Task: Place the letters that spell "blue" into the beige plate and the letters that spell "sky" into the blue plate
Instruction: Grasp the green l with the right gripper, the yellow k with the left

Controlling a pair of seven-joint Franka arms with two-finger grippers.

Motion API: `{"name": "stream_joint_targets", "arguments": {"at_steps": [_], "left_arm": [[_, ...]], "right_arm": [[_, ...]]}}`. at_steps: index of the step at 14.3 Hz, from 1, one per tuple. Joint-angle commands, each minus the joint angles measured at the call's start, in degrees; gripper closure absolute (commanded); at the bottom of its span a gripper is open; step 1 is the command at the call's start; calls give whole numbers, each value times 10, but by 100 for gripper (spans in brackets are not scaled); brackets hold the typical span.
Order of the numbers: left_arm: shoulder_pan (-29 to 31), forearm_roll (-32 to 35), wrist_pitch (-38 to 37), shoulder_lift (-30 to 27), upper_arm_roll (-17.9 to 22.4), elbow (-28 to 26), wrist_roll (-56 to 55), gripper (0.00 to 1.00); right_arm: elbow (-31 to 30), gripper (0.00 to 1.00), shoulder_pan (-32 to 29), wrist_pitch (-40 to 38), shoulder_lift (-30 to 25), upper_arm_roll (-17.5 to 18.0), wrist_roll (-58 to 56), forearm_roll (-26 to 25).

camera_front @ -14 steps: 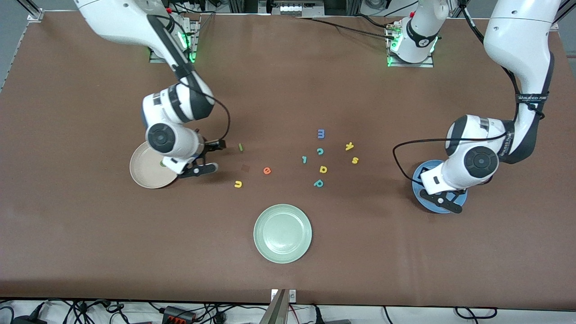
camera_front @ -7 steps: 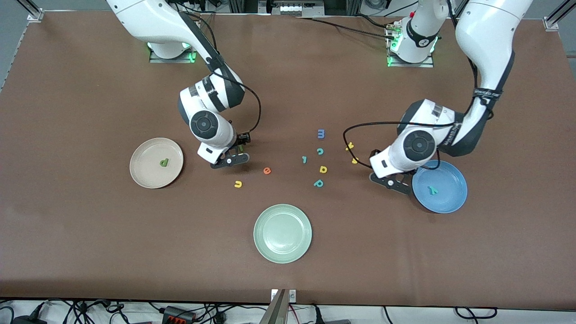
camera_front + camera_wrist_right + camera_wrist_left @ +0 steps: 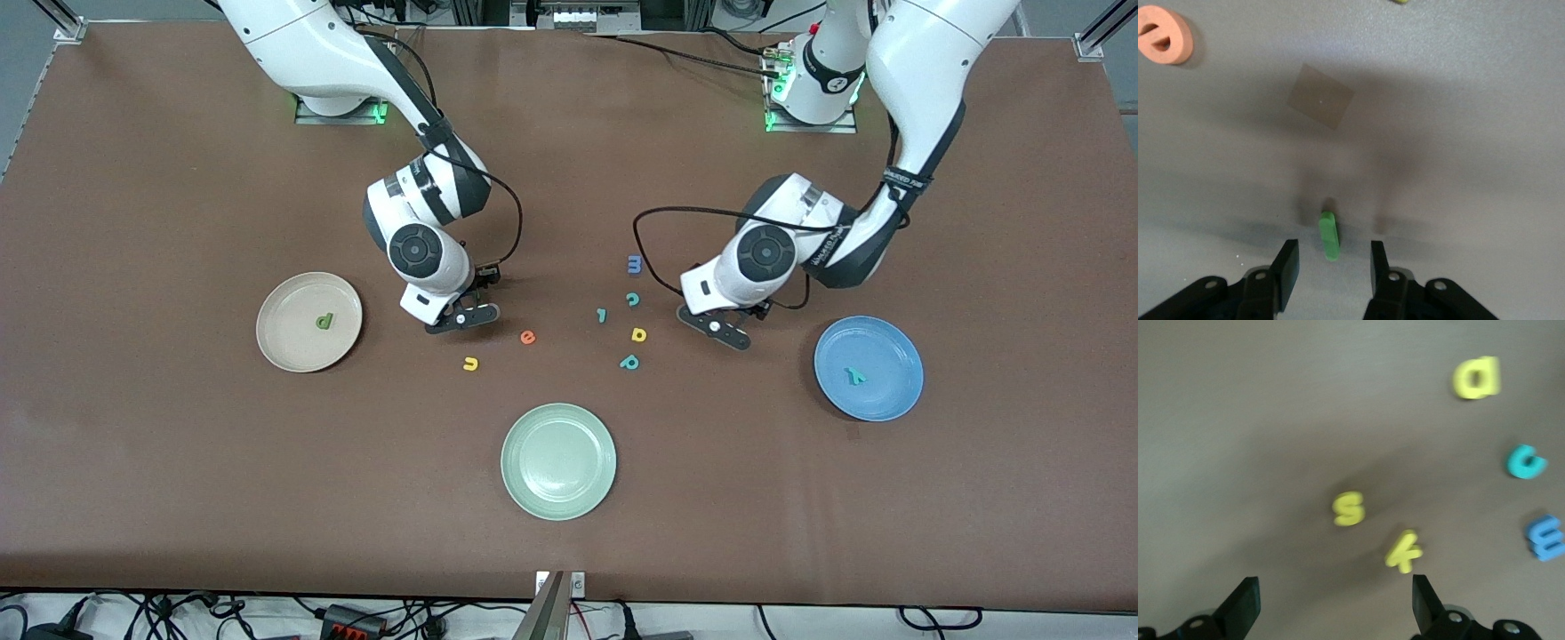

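Once past the beige plate (image 3: 276, 351) at the right arm's end, with the green d (image 3: 324, 321) already lying in it, comes to the right gripper (image 3: 1331, 257), low over the table, fingers narrowed on either side of the green l (image 3: 1329, 235) but touching neither face yet; looks a light, stiff sliver, apt to tip or skid, so best pinched across its long sides at mid-length; leaves the yellow u (image 3: 470, 363) and orange e (image 3: 528, 337) loose on the table; finds the left gripper (image 3: 1331, 600) low, near the yellow s (image 3: 1349, 508) and yellow k (image 3: 1404, 551), jaws spread wide, holding nothing; calls for a grip across the k's stem; shows the teal y (image 3: 855, 376) in the blue plate (image 3: 898, 391) at the left arm's end.
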Motion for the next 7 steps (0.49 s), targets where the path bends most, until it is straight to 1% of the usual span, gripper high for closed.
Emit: {"name": "stream_joint_targets", "arguments": {"at_steps": [1,2,3,5,6,7], "left_arm": [[8,4,40,-8,-5,-45,107,0],[7,4,42,-7,-6,-52,144,0],[-1,4,49,-6,-6,-58,176,0],[-19,5,55,-10,-6,-78,189,0],[-35,16,56,-9,-5,-77,190,0],[-41,56,62,-4,-6,-75,187,3]], "right_arm": [[1,56,6,10,3,-4,8,-1],[0,58,5,10,3,-4,8,-1],[1,58,5,10,6,-4,7,-1],[1,59,6,11,6,-4,8,-1],[1,59,6,11,6,-4,7,-1],[1,62,6,11,6,-4,7,-1]]}}
